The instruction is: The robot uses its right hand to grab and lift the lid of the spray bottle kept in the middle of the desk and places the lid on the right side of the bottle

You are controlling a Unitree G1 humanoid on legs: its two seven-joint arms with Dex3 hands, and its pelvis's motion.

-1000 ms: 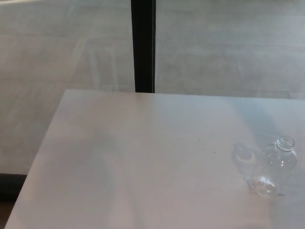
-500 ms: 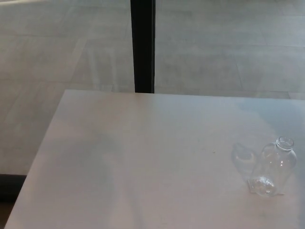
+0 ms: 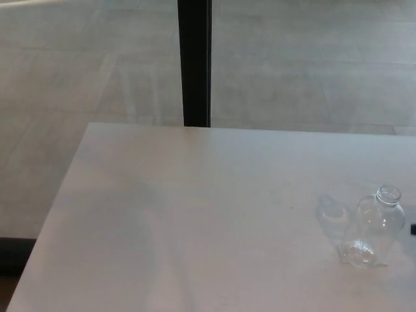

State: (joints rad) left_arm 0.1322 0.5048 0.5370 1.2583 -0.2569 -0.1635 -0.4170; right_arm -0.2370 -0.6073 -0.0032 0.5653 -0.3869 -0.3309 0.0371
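Note:
A clear plastic bottle (image 3: 376, 227) stands on the white desk (image 3: 195, 214) near its right side. Its neck (image 3: 389, 194) ends in a pale ring, and I cannot tell whether a clear lid sits on it. A faint shadow of the bottle lies just to its left. A small dark tip (image 3: 413, 228) pokes in at the picture's right edge, level with the bottle and a little apart from it. It looks like part of my right hand, but too little shows to tell how it is held. My left hand does not show.
The desk's far edge runs across the middle of the picture, its left edge slanting down to the lower left. Beyond it lies a grey tiled floor with a black upright post (image 3: 195, 62).
The dark tip has come in at the right edge beside the bottle. A soft shadow over the desk's far right has faded. The bottle has not moved.

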